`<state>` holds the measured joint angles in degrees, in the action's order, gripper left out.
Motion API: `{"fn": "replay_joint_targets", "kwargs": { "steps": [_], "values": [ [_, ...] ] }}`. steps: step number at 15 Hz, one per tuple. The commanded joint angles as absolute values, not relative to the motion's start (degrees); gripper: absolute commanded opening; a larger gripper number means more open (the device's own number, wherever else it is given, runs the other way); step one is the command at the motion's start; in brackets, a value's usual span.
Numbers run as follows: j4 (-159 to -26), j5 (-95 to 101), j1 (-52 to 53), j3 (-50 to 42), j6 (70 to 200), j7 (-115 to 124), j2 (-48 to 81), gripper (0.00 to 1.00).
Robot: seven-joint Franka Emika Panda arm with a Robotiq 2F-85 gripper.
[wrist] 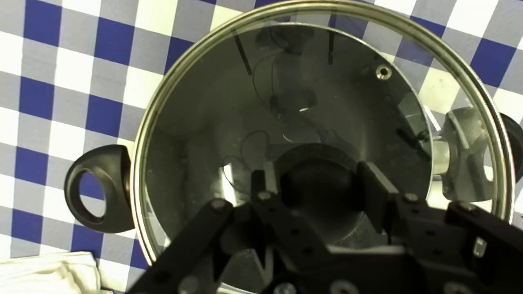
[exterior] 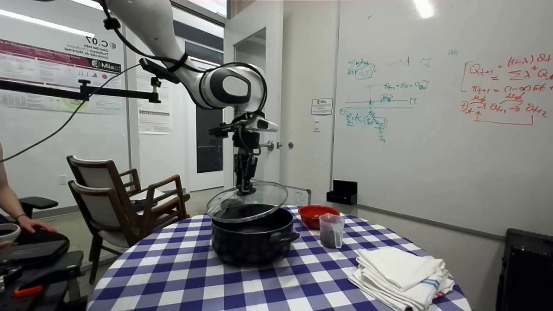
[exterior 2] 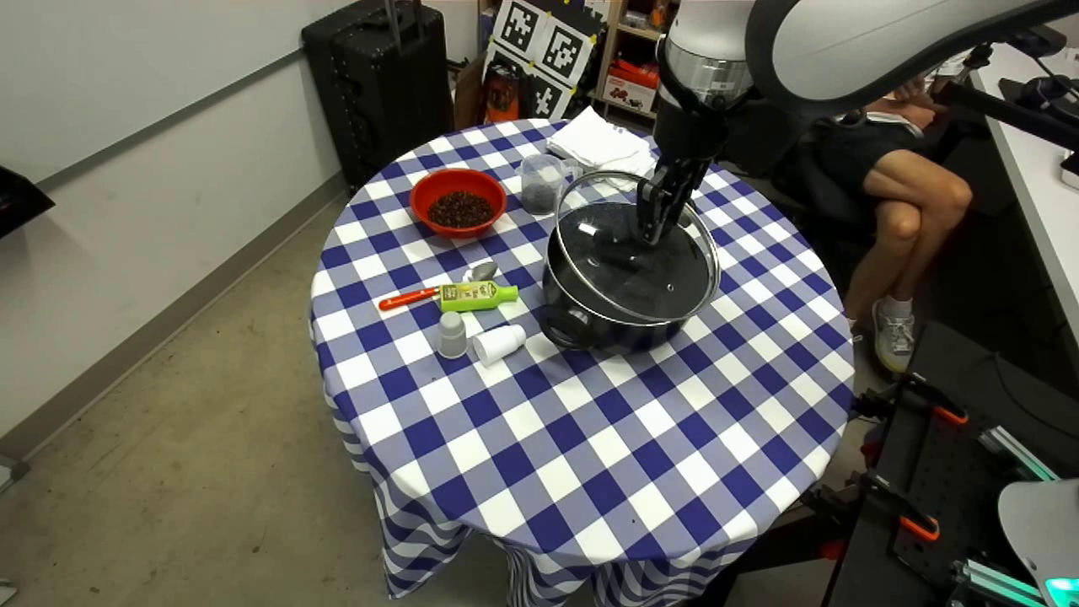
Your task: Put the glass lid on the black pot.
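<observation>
The glass lid (exterior: 270, 196) hangs tilted over the black pot (exterior: 248, 246) in an exterior view. Its edges are not level, and it sits off-centre over the opening. The lid (exterior 2: 615, 278) also shows above the pot (exterior 2: 620, 339) in an exterior view. My gripper (exterior: 245, 189) points down and is shut on the lid's dark knob. In the wrist view, the fingers (wrist: 318, 179) stand on both sides of the knob. The lid's rim is shifted sideways from the pot's rim (wrist: 425, 118) seen through the glass. A pot handle (wrist: 98, 190) shows at the left. Any contact between lid and pot is unclear.
A red bowl (exterior 2: 458, 202) with dark bits and a clear measuring cup (exterior 2: 541, 184) stand near the pot. White folded towels (exterior: 402, 276) lie at the table edge. A green bottle (exterior 2: 476, 295), a spoon (exterior 2: 410, 298) and white cups (exterior 2: 499, 344) lie beside the pot.
</observation>
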<state>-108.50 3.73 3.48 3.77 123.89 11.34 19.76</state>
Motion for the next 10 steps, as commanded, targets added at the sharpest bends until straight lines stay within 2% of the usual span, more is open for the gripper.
{"fn": "replay_joint_targets", "kwargs": {
  "steps": [1, 10],
  "values": [
    [-106.18, 2.13, 3.39, 2.97, 122.79, 9.32, 20.77, 0.25],
    [-103.92, 1.58, 2.88, 2.68, 123.06, 8.74, 22.85, 0.25]
  ]
}}
